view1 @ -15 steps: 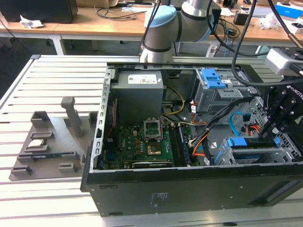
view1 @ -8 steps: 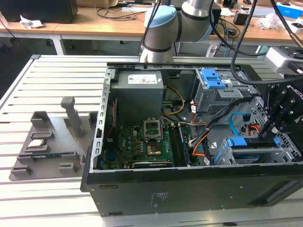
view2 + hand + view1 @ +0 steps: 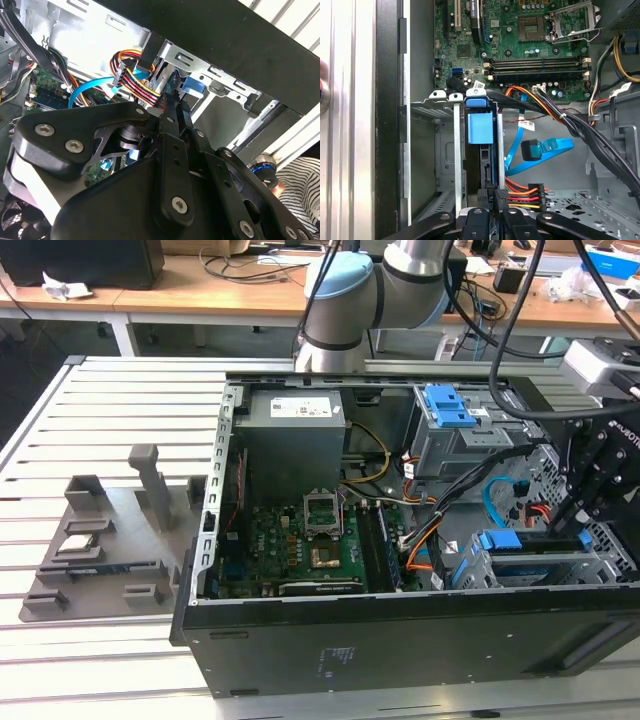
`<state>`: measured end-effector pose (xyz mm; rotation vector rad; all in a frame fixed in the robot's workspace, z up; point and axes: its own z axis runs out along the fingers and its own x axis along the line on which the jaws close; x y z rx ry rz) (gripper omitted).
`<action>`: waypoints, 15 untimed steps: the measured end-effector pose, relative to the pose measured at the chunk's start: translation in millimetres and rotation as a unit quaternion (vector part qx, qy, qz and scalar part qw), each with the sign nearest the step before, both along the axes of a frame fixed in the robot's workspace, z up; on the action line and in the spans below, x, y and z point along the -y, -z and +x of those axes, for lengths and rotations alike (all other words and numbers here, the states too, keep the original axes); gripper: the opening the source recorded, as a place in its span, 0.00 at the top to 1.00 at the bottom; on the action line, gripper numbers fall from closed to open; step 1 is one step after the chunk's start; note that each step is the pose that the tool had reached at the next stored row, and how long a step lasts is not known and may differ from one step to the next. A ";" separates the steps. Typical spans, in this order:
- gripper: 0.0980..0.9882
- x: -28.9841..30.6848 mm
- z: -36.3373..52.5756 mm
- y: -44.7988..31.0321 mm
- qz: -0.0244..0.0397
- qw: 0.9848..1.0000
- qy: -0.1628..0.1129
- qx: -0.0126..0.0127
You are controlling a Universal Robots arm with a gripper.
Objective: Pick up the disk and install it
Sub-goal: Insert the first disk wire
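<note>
In the exterior view, from its left, I saw a grey fixture plate (image 3: 95, 540), then the open computer case (image 3: 400, 640) with motherboard (image 3: 300, 545). At its right, the gripper (image 3: 572, 525) pinched narrowly on the disk (image 3: 530, 540), edge-up in the metal bay (image 3: 540, 565). Orange wires (image 3: 525, 192) and a blue cable (image 3: 545, 150) crowded beside it.

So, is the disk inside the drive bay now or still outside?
Inside: the disk stands on edge in the metal bay, its blue bracket between the rails, with the gripper closed on its end.
</note>
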<state>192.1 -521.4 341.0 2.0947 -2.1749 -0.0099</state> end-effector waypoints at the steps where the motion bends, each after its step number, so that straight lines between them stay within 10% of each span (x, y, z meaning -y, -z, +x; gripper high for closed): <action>1: 0.92 0.0 0.0 0.3 0.000 1.000 0.000 0.000; 15: 0.83 0.0 0.0 -0.1 0.000 1.000 0.000 0.000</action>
